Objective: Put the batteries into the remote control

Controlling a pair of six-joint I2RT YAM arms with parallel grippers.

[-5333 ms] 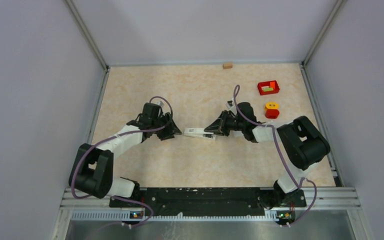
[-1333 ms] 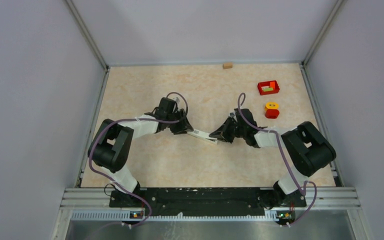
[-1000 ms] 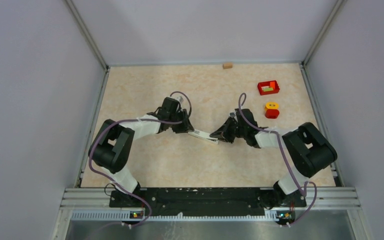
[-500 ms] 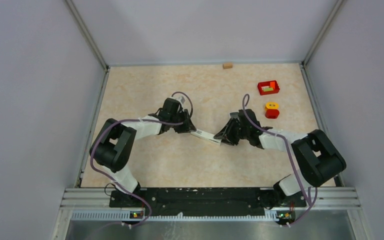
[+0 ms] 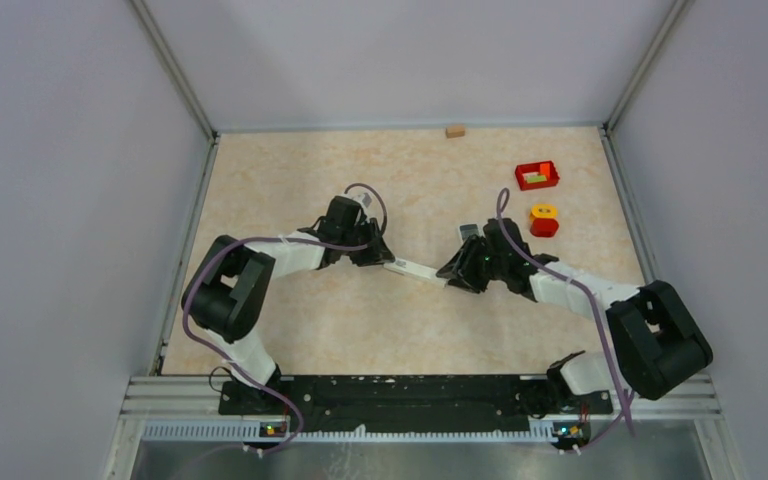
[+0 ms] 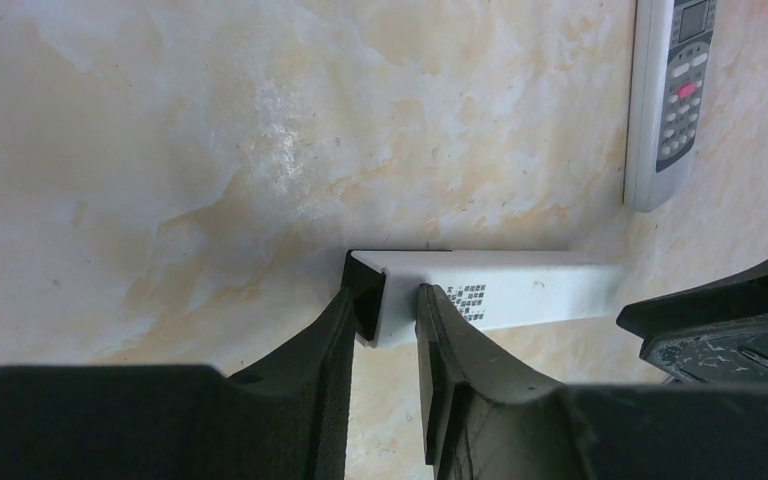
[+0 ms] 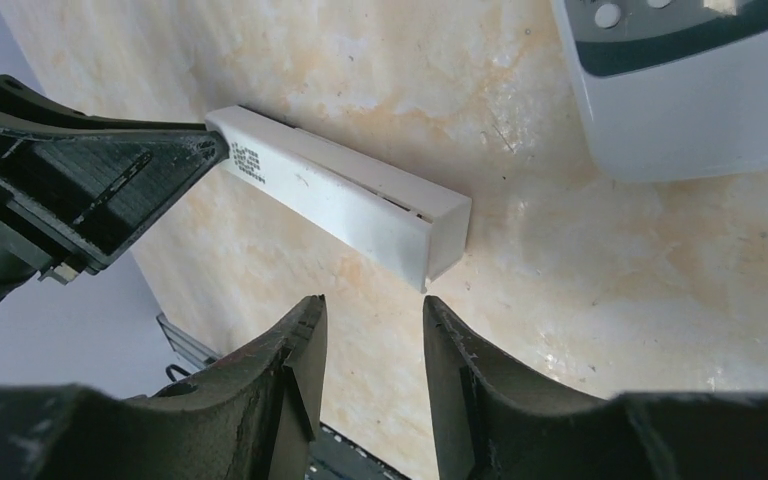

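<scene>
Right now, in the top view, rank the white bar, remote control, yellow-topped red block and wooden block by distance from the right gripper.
1. white bar, at the right gripper's fingertips, on its left.
2. remote control, just beyond the gripper.
3. yellow-topped red block, farther back on the right.
4. wooden block, at the table's back edge.

Marbled table [image 5: 290, 180]: remote control [image 6: 665, 100], white bar [image 5: 415, 270], red tray [image 5: 537, 176].

The right end effector [image 7: 372, 305] releases the long white plastic bar [image 7: 340, 195] and retreats; the left end effector [image 6: 388, 300] now clamps it.
</scene>
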